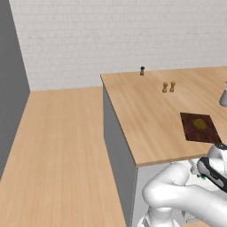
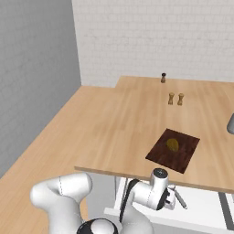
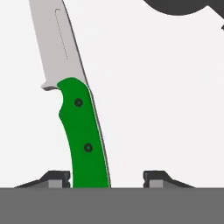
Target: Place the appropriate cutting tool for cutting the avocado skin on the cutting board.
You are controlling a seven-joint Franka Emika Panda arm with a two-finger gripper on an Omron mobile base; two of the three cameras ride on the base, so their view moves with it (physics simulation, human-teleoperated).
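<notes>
hand view looks straight down onto the knife (image 3: 81, 131), lying on a plain white surface with its green handle running from six o'clock up toward twelve and the pale blade leaning off to eleven o'clock. the end effector (image 3: 103, 178) has its two dark tips spread wide; the handle sits just beside the left tip, well off from the right one, so it is not centred in the gap, and nothing is gripped yet. from the right base view the arm is folded low, the hand reaching below the front edge of the table (image 2: 105, 132), into what looks like an open white drawer. the cutting board (image 2: 183, 157) lies on top, toward the near edge, with the avocado (image 2: 172, 144) resting on it. i'd judge the grasp is only just being lined up, and the lopsided fit is the worry: closing from here, one tip would reach the handle first and could shove or spin the slim knife sideways, leaving a weak pinch near the butt end. a blade-heavy knife held that far back may droop or slip on the lift. coming up, blade or wrist could catch the table's underside or edge, and setting it down carelessly could nudge the avocado off the board.
</notes>
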